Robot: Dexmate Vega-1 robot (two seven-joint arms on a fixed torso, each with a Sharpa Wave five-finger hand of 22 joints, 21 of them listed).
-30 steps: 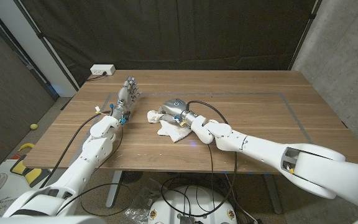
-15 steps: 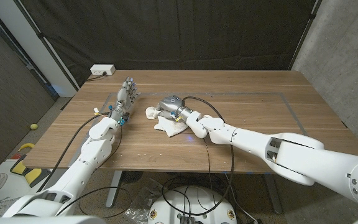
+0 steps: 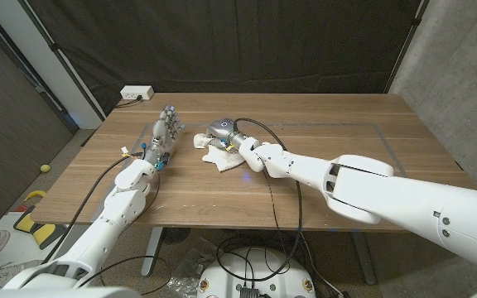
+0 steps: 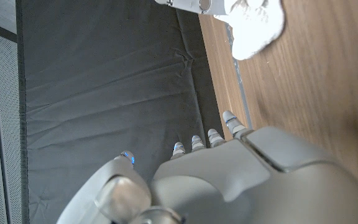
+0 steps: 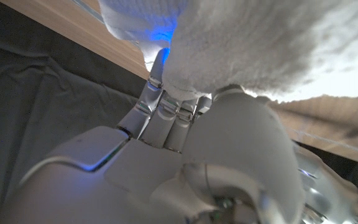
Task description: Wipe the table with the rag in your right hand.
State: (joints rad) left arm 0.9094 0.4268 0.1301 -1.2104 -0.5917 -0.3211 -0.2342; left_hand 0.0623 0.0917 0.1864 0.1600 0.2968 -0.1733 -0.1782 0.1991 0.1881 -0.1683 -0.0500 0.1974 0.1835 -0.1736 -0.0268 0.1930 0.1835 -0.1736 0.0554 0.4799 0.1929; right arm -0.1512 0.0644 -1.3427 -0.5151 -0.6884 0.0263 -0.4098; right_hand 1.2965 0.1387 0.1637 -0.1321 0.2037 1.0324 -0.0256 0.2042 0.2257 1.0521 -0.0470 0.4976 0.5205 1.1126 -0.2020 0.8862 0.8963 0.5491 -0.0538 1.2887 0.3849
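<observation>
A: Where is your right hand (image 3: pixel 222 132) sitting just now?

B: On the wooden table (image 3: pixel 346 157), left of the middle and towards the far edge. Your hand lies over the white rag (image 3: pixel 220 157), and the arm reaches in low across the table from the right.

A: Do you actually have hold of the rag?

B: In the right wrist view your fingers (image 5: pixel 160 102) go into the cloth (image 5: pixel 278 43), which bunches up against them and over the hand (image 5: pixel 185 162). So your hand is holding it, fingers curled shut.

A: How does the rag lie?

B: Crumpled, not spread. In the head view part of it sticks out on the near side of your hand and a small lump shows to its left, all resting on the wood.

A: And your left hand (image 3: pixel 163 132)?

B: Holding nothing. It is held in the air above the table near the rag's left side but apart from it, fingers (image 4: pixel 219 134) straight and a little spread. Its own wrist view shows the rag (image 4: pixel 253 28) further off on the wood.

A: Anything else on the table?

B: A white power strip (image 3: pixel 137 93) at the far left corner.
</observation>
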